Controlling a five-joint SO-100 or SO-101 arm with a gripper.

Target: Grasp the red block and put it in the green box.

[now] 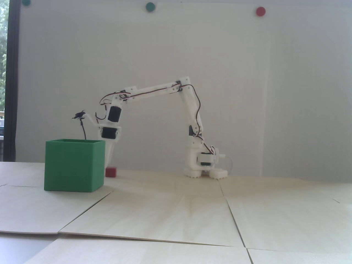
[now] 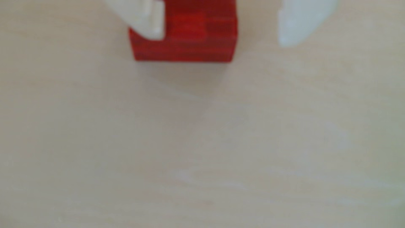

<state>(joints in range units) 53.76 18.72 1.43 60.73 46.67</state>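
In the fixed view we see the green box [image 1: 74, 165] standing on the left part of the pale wooden counter [image 1: 192, 214], near the back edge. It is big, with plain sides and an open top.

Just to the right of the box, a bit farther back, sits the small red block [image 1: 111, 172]. It rests flat on the counter. The box hides its left edge, so we cannot tell if the two touch.

Our white arm [image 1: 154, 90] stands farther right, with its base [image 1: 205, 165] near the back edge. It bends up, then reaches left and points down at the block. Red and black wires [image 1: 196, 104] run along it. Our hand [image 1: 107, 162] comes down right over the block, partly hidden behind the corner of the box. A thin black cable [image 1: 82, 126] sticks up near the wrist.

On the white wall behind we see two green dots [image 1: 150, 7] and, farther right, one red dot [image 1: 260, 11].

The wrist view is blurry. The block [image 2: 186, 41] is at the top, sitting on the counter [image 2: 197, 142]. Our hand [image 2: 221, 41] is partly open. The left finger [image 2: 151, 22] is in front of the block's left part. The right finger [image 2: 300, 24] is off to the right, with a gap of bare counter between it and the block. The block sits between the two fingers, closer to the left one. The hand is not pinching it.
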